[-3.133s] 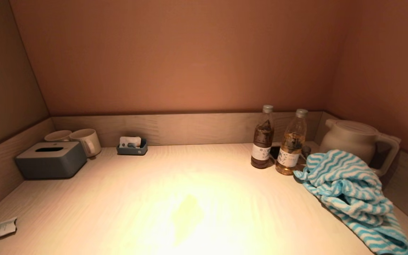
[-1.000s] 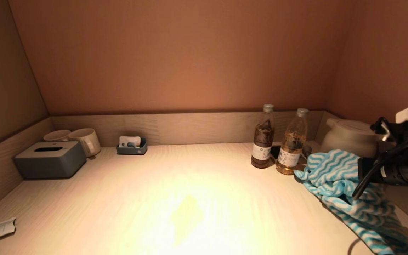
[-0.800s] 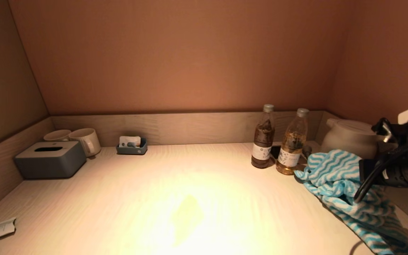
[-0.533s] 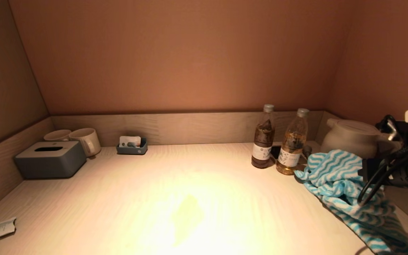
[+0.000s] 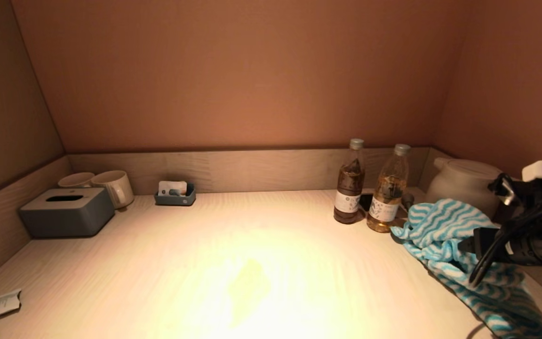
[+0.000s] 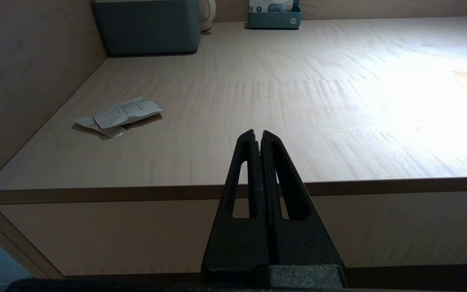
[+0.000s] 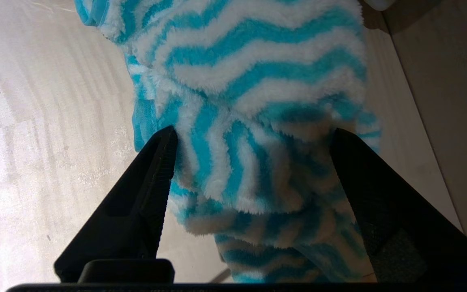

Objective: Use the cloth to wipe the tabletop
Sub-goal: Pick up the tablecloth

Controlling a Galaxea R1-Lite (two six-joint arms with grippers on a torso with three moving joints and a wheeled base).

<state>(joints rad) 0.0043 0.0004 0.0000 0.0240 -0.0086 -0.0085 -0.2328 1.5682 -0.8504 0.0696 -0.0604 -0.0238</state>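
Where the heaped blue-and-white striped cloth (image 7: pixel 258 121) lay at the table's (image 5: pixel 252 263) right edge, the right hand (image 7: pixel 253 162) had edged lower, open astride it; grasping seemed imminent. Left hand (image 6: pixel 258 140) stayed closed, parked.

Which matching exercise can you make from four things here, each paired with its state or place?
1. blue-and-white striped fluffy cloth
2. left gripper
3. crumpled white paper slip
4. grey rectangular tissue box

a. shut, below the table edge
b. in front of two cream mugs
c. between the open right gripper fingers
d. lying alone near the left front corner

Pairs: 1-c, 2-a, 3-d, 4-b
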